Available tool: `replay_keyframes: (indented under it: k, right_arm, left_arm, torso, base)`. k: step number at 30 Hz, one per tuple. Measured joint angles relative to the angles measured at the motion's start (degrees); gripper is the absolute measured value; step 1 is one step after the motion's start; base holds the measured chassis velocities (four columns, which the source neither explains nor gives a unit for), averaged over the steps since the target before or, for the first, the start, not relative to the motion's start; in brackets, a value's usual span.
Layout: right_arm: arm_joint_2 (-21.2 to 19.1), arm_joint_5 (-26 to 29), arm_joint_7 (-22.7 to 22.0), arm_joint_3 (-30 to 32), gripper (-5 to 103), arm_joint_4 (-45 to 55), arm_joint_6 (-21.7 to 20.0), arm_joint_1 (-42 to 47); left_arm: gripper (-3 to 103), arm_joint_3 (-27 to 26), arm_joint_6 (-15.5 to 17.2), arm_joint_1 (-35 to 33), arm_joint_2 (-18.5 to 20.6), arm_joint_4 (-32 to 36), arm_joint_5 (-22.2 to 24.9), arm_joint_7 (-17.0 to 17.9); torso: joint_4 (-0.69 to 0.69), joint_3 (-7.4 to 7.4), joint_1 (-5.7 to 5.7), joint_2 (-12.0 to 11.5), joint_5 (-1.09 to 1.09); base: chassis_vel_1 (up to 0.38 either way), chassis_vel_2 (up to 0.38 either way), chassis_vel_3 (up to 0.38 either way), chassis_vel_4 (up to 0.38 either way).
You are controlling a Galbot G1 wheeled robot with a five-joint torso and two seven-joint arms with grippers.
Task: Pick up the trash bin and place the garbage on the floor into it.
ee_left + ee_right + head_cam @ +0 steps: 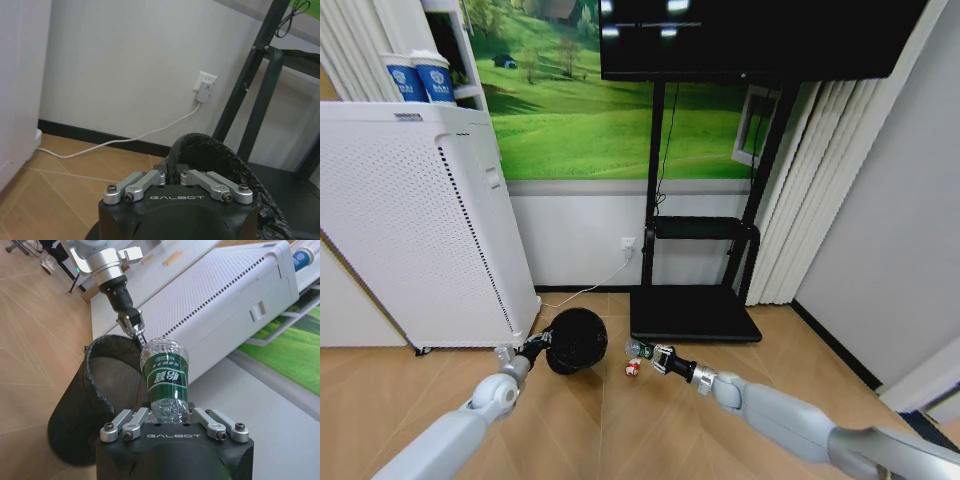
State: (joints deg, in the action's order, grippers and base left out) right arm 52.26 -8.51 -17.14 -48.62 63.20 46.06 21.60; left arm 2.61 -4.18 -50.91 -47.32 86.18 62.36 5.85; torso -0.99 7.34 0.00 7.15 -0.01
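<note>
**Bottle in transit toward the bin**

While the left gripper (542, 342) pinches the rim of the trash bin (577, 341) and holds it tilted with its mouth turned toward the right arm, you have the right gripper (655, 355) clamped on the small clear bottle (165, 382) with the green label. So the step in hand, as I judge it, is the drop-off of the first piece: bin already gripped, bottle lifted, not yet inside.

Positions:
- Bin: near the foot of the white perforated appliance (410, 220), just left of the black TV stand base (692, 318). Whether its bottom touches the floor (620, 430) I cannot tell.
- Bottle: held by its lower end between the right gripper's fingers, sticking out forward, close beside the bin's opening but outside the rim in the right wrist view.
- Red-and-white wrapper (632, 368): on the floor just below the right gripper, between the two arms. The small red lump I cannot make out separately.

Next move, as a judgement: carry the bottle further over the liner edge (107, 347) until it is clearly above the opening, then let the fingers part. Watch the left gripper on the near rim; the clearance looks tight.

Arm pose: both arms reach forward and down, low over the floor, forearms converging on the bin, left from the left, right from the right, wrists roughly level.
</note>
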Motion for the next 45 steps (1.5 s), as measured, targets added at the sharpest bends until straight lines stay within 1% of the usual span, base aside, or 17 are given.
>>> replay_keyframes:
  k: [6, 11, 15, 20, 23, 28, 32, 33, 35, 36, 38, 39, 41, 42, 43, 44, 45]
  right_arm:
    - [3.90, 2.35, -0.31, -4.35, 25, -2.12, -0.06, -5.84]
    - [5.80, 3.46, -0.95, -6.60, 25, -2.26, -0.10, -7.18]
    - [8.30, 3.47, -1.82, -10.34, 25, -2.61, -0.15, -7.98]
    - [10.50, 3.51, -2.25, -11.69, 25, -3.55, -0.20, -8.31]
    - [13.05, 4.18, -2.74, -12.76, 25, -4.64, -0.21, -9.00]
    - [13.91, 5.19, -2.96, -13.27, 25, -5.25, -0.19, -9.37]
    - [14.06, 5.37, -4.42, -13.43, 25, -5.78, -0.30, -9.36]
    - [13.93, 5.83, -4.98, -13.54, 21, -5.98, -0.38, -9.21]
    - [13.97, 6.22, -5.32, -13.57, 32, -6.53, -0.40, -9.08]
    - [13.97, 6.22, -5.32, -13.57, 32, -6.53, -0.40, -9.08]
    - [14.10, 6.82, -5.45, -13.47, 42, -7.22, -0.41, -9.01]
    - [14.10, 6.82, -5.45, -13.47, 42, -7.22, -0.41, -9.01]
    - [13.74, 7.67, -5.45, -13.46, 53, -7.31, -0.41, -8.94]
    - [13.74, 7.67, -5.45, -13.46, 53, -7.31, -0.41, -8.94]
    - [13.62, 7.81, -5.45, -13.46, 58, -7.26, -0.41, -8.89]
    - [13.62, 7.81, -5.45, -13.46, 58, -7.26, -0.41, -8.89]
    - [13.47, 7.82, -5.46, -13.43, 64, -7.19, -0.41, -8.82]
  left_arm:
    - [7, 3.38, 0.04, 0.85, -2.69, -0.79, -1.47, 0.66]
    - [7, 4.07, 0.04, 1.00, -3.83, -1.36, -1.91, 0.66]
    - [7, 5.64, -0.05, 3.46, -4.48, -2.33, -1.75, 0.66]
    - [7, 7.03, -0.05, 4.86, -4.94, -2.42, -1.08, 1.07]
    - [7, 8.23, 0.06, 5.09, -5.56, -1.85, -1.04, 1.72]
    - [7, 8.37, 0.16, 4.34, -5.69, -0.93, -1.19, 2.16]
    - [7, 8.10, 0.22, 2.66, -5.63, 0.34, -1.91, 2.04]
    - [7, 7.62, 0.22, 1.82, -5.54, 0.97, -2.25, 1.93]
    - [7, 7.12, 0.22, 0.82, -5.40, 1.63, -2.55, 1.85]
    - [7, 7.12, 0.22, 0.82, -5.40, 1.63, -2.55, 1.85]
    - [7, 6.60, 0.22, -0.01, -5.28, 1.81, -2.95, 1.60]
    - [7, 6.60, 0.22, -0.01, -5.28, 1.81, -2.95, 1.60]
    - [7, 5.97, 0.20, -0.66, -5.11, 2.08, -3.18, 1.42]
    - [7, 5.97, 0.20, -0.66, -5.11, 2.08, -3.18, 1.42]
    - [7, 5.81, 0.21, -0.88, -4.99, 2.28, -3.20, 1.35]
    - [7, 5.81, 0.21, -0.88, -4.99, 2.28, -3.20, 1.35]
    - [7, 5.60, 0.20, -1.10, -4.89, 2.46, -3.21, 1.29]
  torso:
    - [0.00, 0.00, 0.00, 0.00, 0.00]
    - [0.00, 0.00, 0.00, 0.00, -0.01]
    - [-0.02, 0.00, 0.00, 0.00, 0.01]
    - [-0.04, 0.00, 0.00, 0.00, 0.00]
    - [0.00, 0.00, 0.00, 0.00, 0.00]
    - [0.00, 0.00, 0.00, 0.00, 0.01]
    - [-0.01, 0.00, -0.01, 0.00, 0.00]
    - [-0.02, 0.00, 0.00, 0.00, 0.00]
    - [-0.02, -0.01, 0.00, 0.00, 0.01]
    - [-0.02, -0.01, 0.00, 0.00, 0.01]
    - [0.00, 0.00, 0.00, 0.00, 0.01]
    - [0.00, 0.00, 0.00, 0.00, 0.01]
    - [0.00, -0.01, 0.00, 0.00, 0.00]
    - [0.00, -0.01, 0.00, 0.00, 0.00]
    - [-0.01, 0.00, 0.00, 0.00, 0.01]
    - [-0.01, 0.00, 0.00, 0.00, 0.01]
    - [-0.02, -0.01, 0.00, 0.00, 0.01]
  base:
    - [0.000, 0.000, 0.000, 0.000]
    - [0.000, 0.000, 0.000, 0.000]
    - [0.000, 0.000, 0.000, 0.000]
    - [0.000, 0.000, 0.000, 0.000]
    - [0.000, 0.000, 0.000, 0.000]
    - [0.000, 0.000, 0.000, 0.000]
    - [0.000, 0.000, 0.000, 0.000]
    - [0.000, 0.000, 0.000, 0.000]
    - [0.000, 0.000, 0.000, 0.000]
    - [0.000, 0.000, 0.000, 0.000]
    - [0.000, 0.000, 0.000, 0.000]
    - [0.000, 0.000, 0.000, 0.000]
    - [0.000, 0.000, 0.000, 0.000]
    - [0.000, 0.000, 0.000, 0.000]
    - [0.000, 0.000, 0.000, 0.000]
    - [0.000, 0.000, 0.000, 0.000]
    - [0.000, 0.000, 0.000, 0.000]
